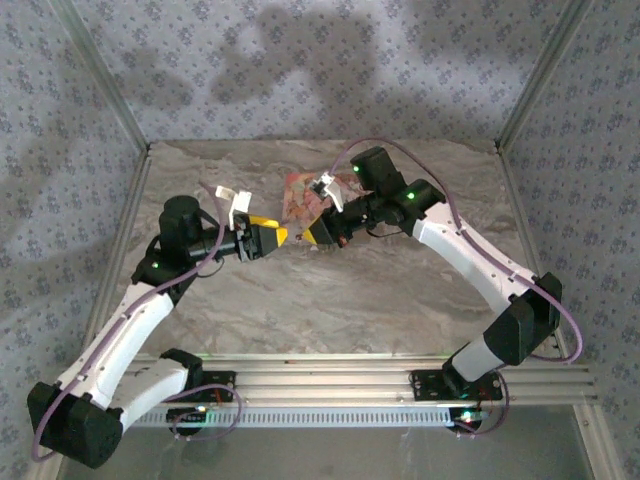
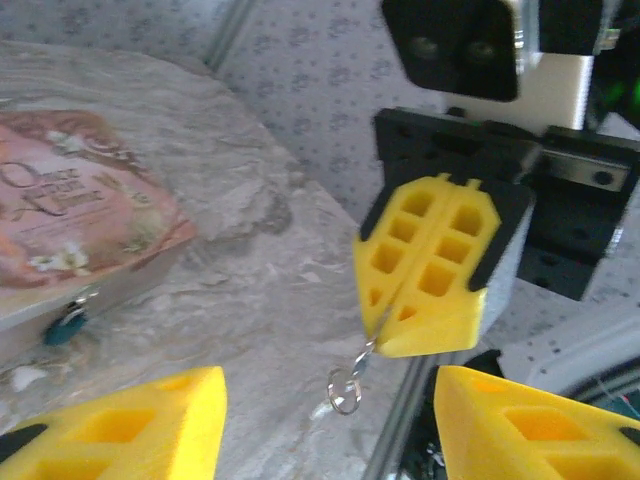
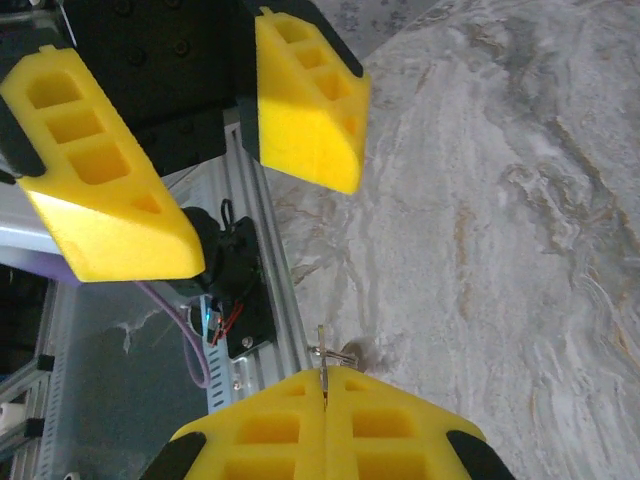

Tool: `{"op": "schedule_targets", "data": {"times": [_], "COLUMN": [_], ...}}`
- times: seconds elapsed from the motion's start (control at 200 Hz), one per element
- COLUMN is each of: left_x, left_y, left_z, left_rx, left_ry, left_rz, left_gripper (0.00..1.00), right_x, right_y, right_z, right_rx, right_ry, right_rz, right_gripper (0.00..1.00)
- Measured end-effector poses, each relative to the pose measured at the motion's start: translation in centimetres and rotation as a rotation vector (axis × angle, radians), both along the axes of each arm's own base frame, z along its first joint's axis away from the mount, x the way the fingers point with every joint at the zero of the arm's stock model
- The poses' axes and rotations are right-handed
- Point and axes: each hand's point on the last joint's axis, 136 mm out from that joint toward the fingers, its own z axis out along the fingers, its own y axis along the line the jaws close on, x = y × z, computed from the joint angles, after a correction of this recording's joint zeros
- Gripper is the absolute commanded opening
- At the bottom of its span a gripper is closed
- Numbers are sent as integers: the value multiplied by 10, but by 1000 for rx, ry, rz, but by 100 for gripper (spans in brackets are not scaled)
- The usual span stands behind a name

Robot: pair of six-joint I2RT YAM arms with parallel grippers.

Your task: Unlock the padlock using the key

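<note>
Over veined marble (image 1: 400,300), my right gripper (image 3: 327,385) is pinching a thin ringed key (image 3: 326,352); left gripper (image 2: 328,400) is gaping, empty.

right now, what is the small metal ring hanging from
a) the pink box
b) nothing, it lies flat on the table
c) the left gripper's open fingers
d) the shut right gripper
d: the right gripper is shut on a thin metal piece, and the metal ring dangles from that piece just past its fingertips, while the left gripper is open with nothing in it.
</note>
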Motion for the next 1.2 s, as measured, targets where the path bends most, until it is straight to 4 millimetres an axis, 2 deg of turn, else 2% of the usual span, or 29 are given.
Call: {"op": "schedule_targets", "data": {"times": [0.24, 0.32, 0.42, 0.57, 0.719, 0.754, 0.779, 0.799, 0.854, 0.959, 1.114, 1.199], "left_x": [-15, -20, -22, -19, -18, -17, -17, -17, -15, -8, 5, 8], "left_y": [-21, -25, -27, -28, -30, -31, -31, -31, -30, -29, -26, -28], "left_z": [-11, -12, -14, -22, -23, -23, -23, -23, -24, -26, -34, -44], "left_rx": [-5, -2, 4, 18, 22, 22, 23, 23, 29, 37, 8, -22], "left_ry": [29, 20, 11, 30, 27, 28, 28, 28, 27, 39, 88, 139], "left_rz": [-158, -187, -208, -210, -218, -217, -216, -214, -200, -155, -58, -28], "left_gripper": [52, 48, 36, 0, 0, 0, 0, 0, 0, 0, 0, 0], "right_x": [-5, -5, -6, -6, -5, -4, -4, -4, -2, 8, 32, 35], "right_y": [1, 1, 2, 2, 1, 0, 0, 0, 0, -8, -37, -40], "right_z": [3, 3, 4, 4, 4, 4, 3, 3, 3, 9, 17, 19], "right_rx": [22, 22, 24, 26, 25, 24, 24, 23, 29, 66, 137, 172], "right_ry": [10, 11, 12, 13, 16, 21, 28, 30, 43, 47, 43, 36], "right_rz": [30, 30, 33, 35, 27, 24, 20, 19, 2, -64, -287, -354], "right_gripper": [0, 0, 0, 0, 0, 12, 29, 39, 52, 55, 58, 59]}}
